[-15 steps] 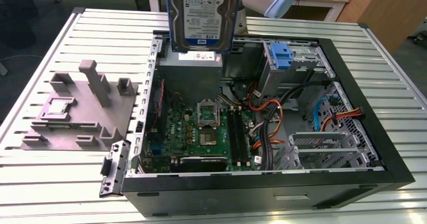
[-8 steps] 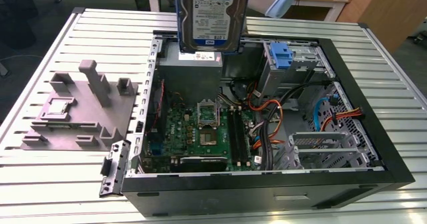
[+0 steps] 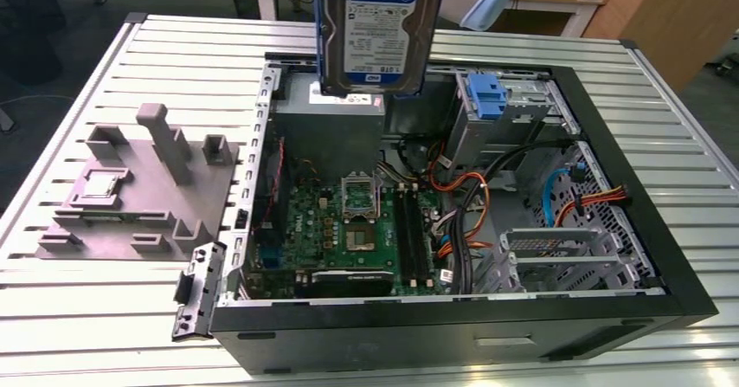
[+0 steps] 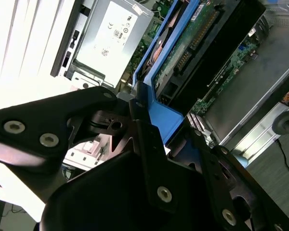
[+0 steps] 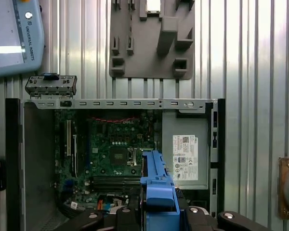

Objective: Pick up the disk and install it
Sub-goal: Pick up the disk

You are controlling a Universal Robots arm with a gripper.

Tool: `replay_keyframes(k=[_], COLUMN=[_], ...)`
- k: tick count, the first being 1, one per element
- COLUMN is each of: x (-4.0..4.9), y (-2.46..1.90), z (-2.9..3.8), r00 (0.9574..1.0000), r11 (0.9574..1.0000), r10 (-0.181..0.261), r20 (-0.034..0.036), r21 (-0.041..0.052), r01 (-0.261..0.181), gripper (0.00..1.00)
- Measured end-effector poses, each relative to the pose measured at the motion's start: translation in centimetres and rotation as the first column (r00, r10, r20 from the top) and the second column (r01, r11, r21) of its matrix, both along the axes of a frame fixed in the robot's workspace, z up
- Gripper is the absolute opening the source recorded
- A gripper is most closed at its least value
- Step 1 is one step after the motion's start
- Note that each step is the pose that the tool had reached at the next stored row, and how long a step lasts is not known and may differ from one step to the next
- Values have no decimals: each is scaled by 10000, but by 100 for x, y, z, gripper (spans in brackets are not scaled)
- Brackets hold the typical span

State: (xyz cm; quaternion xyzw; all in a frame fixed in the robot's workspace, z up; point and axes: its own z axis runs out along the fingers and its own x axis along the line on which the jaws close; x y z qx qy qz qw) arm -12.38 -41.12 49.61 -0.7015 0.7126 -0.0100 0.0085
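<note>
Gripper (image 5: 159, 212) closed on disk (image 3: 379, 32), upright above open computer case (image 3: 462, 335)

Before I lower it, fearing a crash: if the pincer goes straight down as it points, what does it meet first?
Likely the power supply, or the motherboard edge beside it, with the held disk touching first; depth is unclear.

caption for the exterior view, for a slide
The hard drive hangs upright above the open computer case, a grey fixture beside it on the slatted table.

Case (image 3: 462, 344) top open, cables (image 3: 462, 192) crowding beside drive cage (image 3: 552, 257), power-supply box (image 3: 329, 136) seemingly close under disk (image 3: 375, 32)
</note>
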Motion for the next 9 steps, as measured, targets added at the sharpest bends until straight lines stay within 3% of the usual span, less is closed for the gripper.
replay_keyframes(k=[4, 9], x=[2, 6], y=[-51, -84], z=[-15, -31], r00=[10000, 10000], r11=[10000, 10000], r10=[0, 0], r20=[0, -1], r21=[0, -1], r01=[0, 0], gripper=[37, 37])
